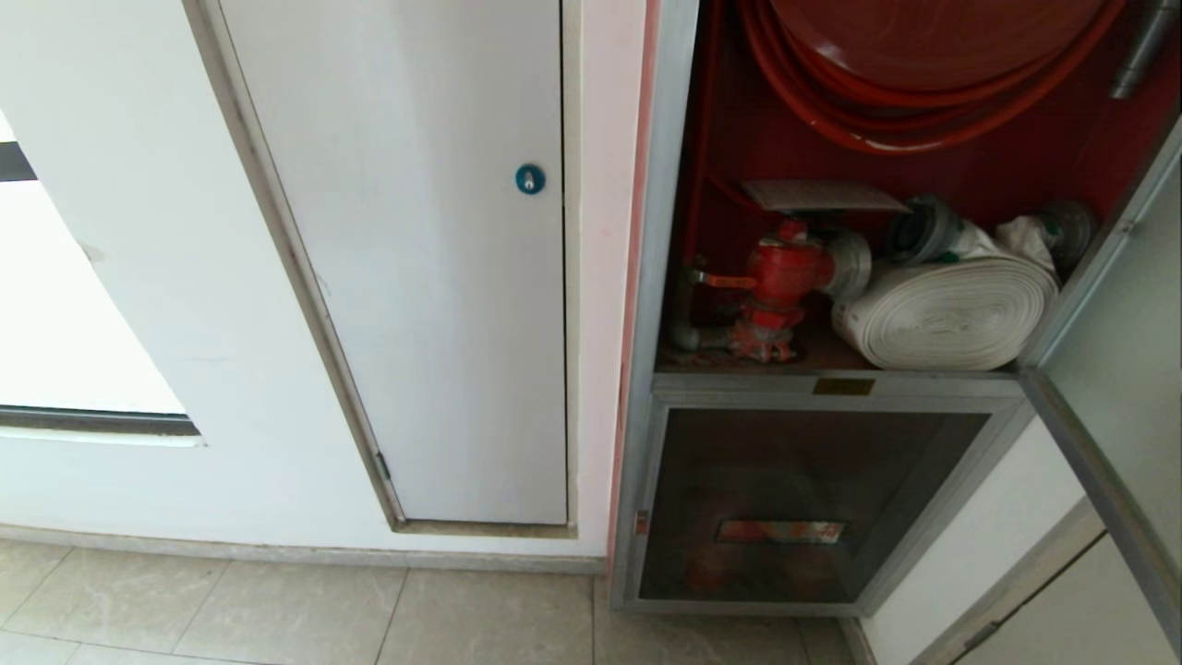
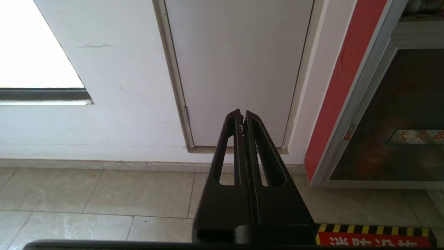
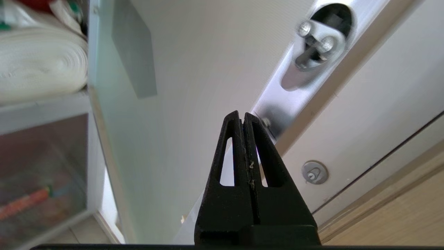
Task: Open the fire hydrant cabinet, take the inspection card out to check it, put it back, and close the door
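In the fire hydrant cabinet (image 1: 661,277), the inspection card (image 1: 822,195) lies above the valve (image 1: 780,277), rolled hose (image 1: 946,312) to its right.

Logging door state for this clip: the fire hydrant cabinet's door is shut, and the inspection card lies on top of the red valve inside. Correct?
Not quite. The head view shows the door swung open at the right, exposing the fire hydrant cabinet. The inspection card does lie atop the red valve.

The cabinet's red shelf (image 1: 813,356) carries the valve (image 1: 776,286) and the rolled hose (image 1: 946,314), which touch side by side. The card (image 1: 822,196) lies flat on top of the valve. In the right wrist view the hose lies well off to one side of the right hand (image 3: 241,116), beyond the door's hinge edge.
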Motion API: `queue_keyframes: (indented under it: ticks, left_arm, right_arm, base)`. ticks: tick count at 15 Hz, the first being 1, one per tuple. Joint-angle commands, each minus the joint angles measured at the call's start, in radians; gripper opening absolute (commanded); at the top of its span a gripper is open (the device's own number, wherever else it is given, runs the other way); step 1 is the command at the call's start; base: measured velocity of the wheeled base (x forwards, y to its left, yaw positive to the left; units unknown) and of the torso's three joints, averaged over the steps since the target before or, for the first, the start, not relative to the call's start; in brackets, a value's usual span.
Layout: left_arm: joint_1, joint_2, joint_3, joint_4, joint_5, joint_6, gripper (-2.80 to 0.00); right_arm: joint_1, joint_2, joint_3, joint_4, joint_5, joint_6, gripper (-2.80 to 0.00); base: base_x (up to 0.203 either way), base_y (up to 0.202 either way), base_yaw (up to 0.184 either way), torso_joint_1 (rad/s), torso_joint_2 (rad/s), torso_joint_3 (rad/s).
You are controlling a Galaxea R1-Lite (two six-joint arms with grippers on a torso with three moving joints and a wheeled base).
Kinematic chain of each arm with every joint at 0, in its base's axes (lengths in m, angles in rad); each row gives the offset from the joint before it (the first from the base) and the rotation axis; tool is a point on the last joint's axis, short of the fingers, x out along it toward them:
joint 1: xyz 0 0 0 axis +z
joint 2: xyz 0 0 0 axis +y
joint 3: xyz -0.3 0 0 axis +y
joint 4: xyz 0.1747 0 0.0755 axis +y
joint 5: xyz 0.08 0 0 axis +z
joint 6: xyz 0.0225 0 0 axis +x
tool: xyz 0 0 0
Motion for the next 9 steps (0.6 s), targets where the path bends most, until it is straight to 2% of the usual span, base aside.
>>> queue_keyframes:
  ticks: [1,4,9]
  left_arm:
    - [0.0,0.0,0.014,0.0,0.0,0.0,-2.8]
    - [0.0,0.0,0.014,0.0,0.0,0.0,-2.8]
    - [0.0,0.0,0.014,-0.001,0.0,0.0,-2.8]
  right_arm:
    - [-0.02,0.043,-0.031,0.034,-0.005,-0.002,-2.8]
    - [-0.027,0.072,-0.101,0.159,-0.005,-0.002,-2.8]
    - [-0.034,0.13,-0.123,0.161,-0.045,-0.001,-2.8]
  base:
    - [0.0,0.0,0.0,0.0,0.0,0.0]
    - [0.0,0.0,0.0,0.0,0.0,0.0]
    - [0.0,0.0,0.0,0.0,0.0,0.0]
